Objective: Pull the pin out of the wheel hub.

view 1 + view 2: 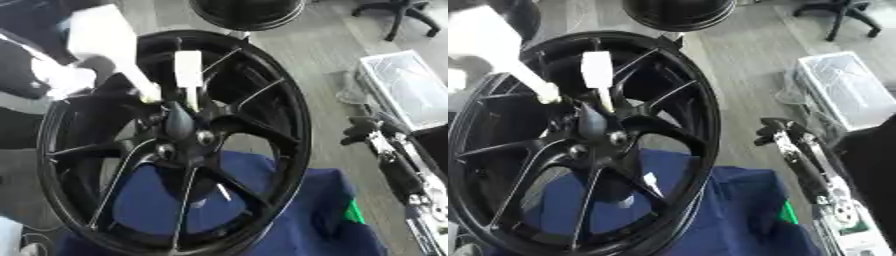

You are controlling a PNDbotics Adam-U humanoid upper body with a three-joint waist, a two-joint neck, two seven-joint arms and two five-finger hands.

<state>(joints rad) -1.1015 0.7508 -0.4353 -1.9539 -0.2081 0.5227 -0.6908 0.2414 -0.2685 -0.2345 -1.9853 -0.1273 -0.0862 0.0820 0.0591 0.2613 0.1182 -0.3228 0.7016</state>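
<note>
Black wheel (pixel 175 145) is leaning on blue cloth (pixel 289 210); white pin (pixel 187 75) is standing above its hub (pixel 179 131). My right hand (pixel 773 131), fingers unreadable, is waiting beside; a crooked pull risks jamming.

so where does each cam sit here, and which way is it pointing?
Left eye view: head camera, looking down at the black spoked wheel rim on blue cloth; right arm and right hand at the right edge.
Right eye view: same head, slightly offset, same downward look; the right hand shows nearer centre.
Shared: rim, white handled tool near the hub, clear plastic box. Left hand at the top left.
</note>
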